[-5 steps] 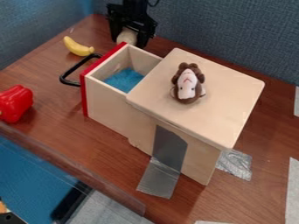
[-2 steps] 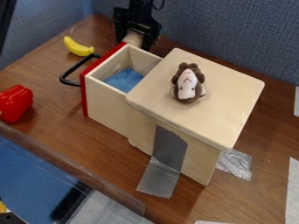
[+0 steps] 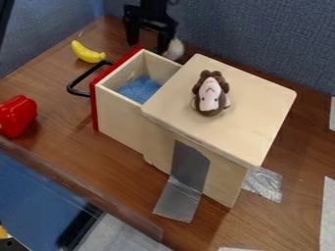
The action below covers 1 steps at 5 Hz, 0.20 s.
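A pale, rounded object (image 3: 175, 49) has shifted rightward from between the fingers. Right of a yellow banana (image 3: 86, 52), the black gripper (image 3: 148, 45) hangs wide open, gripping nothing; the object sits just outside its view-right finger, behind the wooden drawer (image 3: 120, 116).

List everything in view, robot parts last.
Toy banana: one, yellow, upper left.
Toy pepper: one, red, left edge.
Wooden box: one, beige, centre.
Drawer: one, beige, red-fronted, pulled out.
Handle: one, black, drawer front.
Lining: one, blue, inside drawer.
Plush toy: one, brown-white, box top.
Tape: two, silver, box's base.
White strips: two, right edge.
Surface: one, blue, lower left.
Tabletop: one, brown, beneath.
Wall panels: two, blue, behind.
Roundish object: one, beige, beside gripper.
Gripper: one, black, top.
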Available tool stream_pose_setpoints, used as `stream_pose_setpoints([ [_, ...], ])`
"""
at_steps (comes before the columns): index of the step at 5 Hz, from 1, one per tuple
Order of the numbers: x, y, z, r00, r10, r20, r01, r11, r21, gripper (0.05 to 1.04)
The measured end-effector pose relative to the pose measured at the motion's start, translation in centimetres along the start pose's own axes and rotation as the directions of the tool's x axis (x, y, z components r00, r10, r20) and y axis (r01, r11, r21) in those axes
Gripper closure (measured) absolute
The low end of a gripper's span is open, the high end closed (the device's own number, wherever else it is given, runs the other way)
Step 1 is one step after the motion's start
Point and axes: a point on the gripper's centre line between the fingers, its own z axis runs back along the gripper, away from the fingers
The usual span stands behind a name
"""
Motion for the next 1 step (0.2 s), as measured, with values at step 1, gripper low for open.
stream_pose_setpoints([
  [1,-0.32,0.36,3.27,0.999,0.0,0.043,0.0,1.0,0.0,0.083],
])
